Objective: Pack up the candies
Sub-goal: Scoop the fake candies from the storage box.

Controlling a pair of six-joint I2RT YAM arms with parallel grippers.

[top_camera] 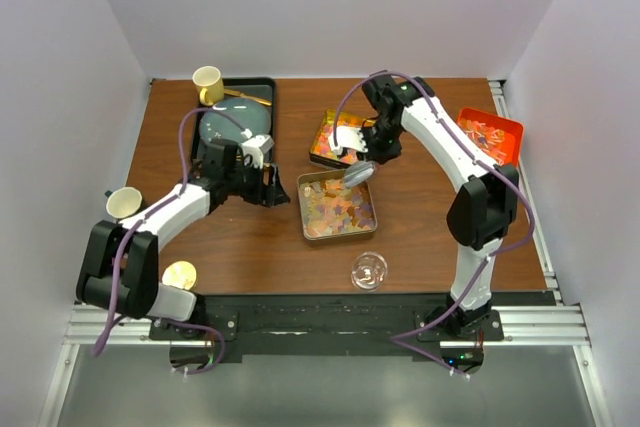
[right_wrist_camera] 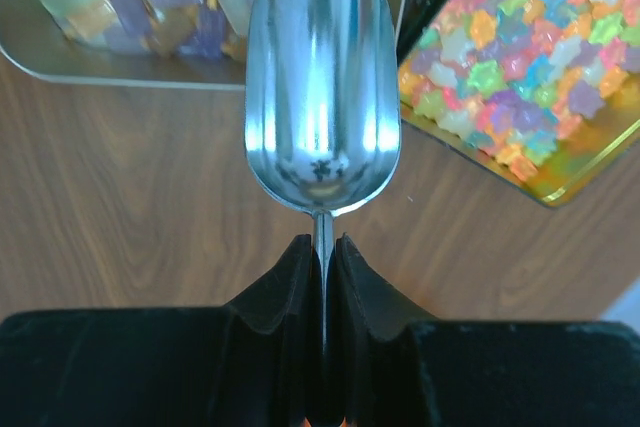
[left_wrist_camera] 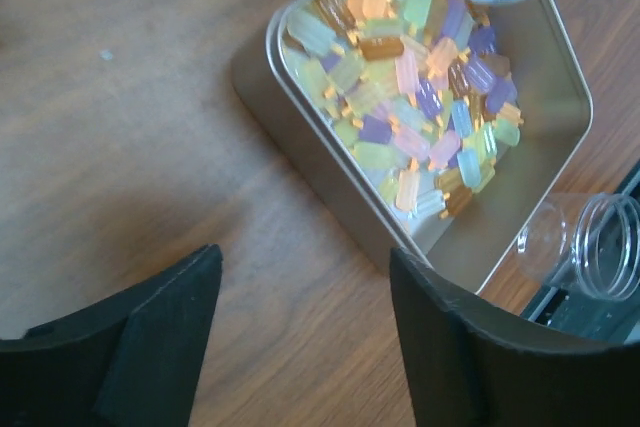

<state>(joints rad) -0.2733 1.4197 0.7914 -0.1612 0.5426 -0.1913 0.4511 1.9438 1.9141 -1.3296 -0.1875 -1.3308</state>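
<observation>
Right end effector (right_wrist_camera: 322,247) closest to lens, pinched tight on thin handle of metal scoop (right_wrist_camera: 322,97). Scoop bowl hangs at far corner of silver tin (left_wrist_camera: 550,127), beside gold tin (right_wrist_camera: 555,195). I see left end effector (left_wrist_camera: 300,267) spread wide, nothing between its fingers, above bare table (left_wrist_camera: 120,147) just left of silver tin. Pastel candies (left_wrist_camera: 410,97) heaped in silver tin; star candies (right_wrist_camera: 520,57) in gold tin. Clear jar (top_camera: 369,270) sits near front table edge, apart from both tins.
</observation>
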